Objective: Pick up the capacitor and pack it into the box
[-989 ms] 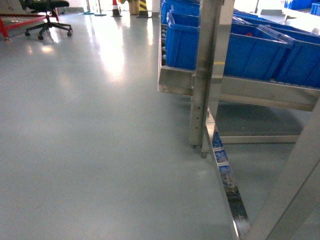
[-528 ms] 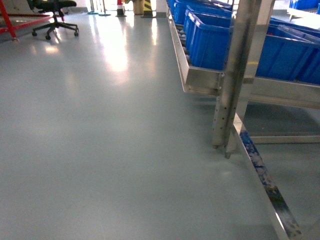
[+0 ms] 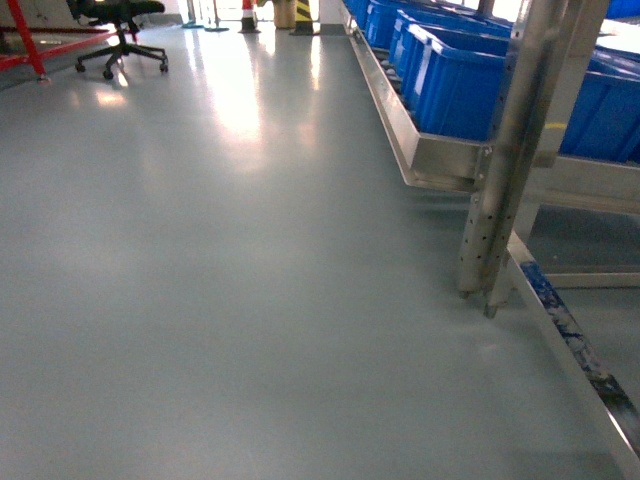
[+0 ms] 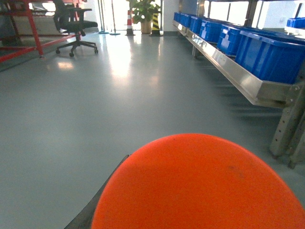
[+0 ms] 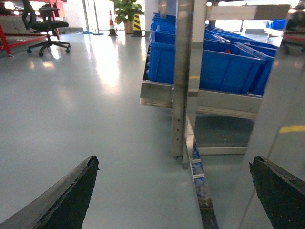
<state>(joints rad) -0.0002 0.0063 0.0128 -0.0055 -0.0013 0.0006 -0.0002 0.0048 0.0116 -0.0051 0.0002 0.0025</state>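
Collision with the perforated steel rack upright (image 3: 497, 200) beside blue plastic bins (image 3: 470, 75) is threatening the right gripper (image 5: 174, 191), jaws standing spread; left gripper is closed on an orange dome (image 4: 200, 186).

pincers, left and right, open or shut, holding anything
Left pincer: shut, holding an orange dome that fills the wrist view.
Right pincer: open, holding nothing.

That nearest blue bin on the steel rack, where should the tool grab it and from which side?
Probably best to take the nearest blue bin by its thick top rim, coming from the open aisle side, since other bins flank it along the steel shelf and the upright post stands before its right end.
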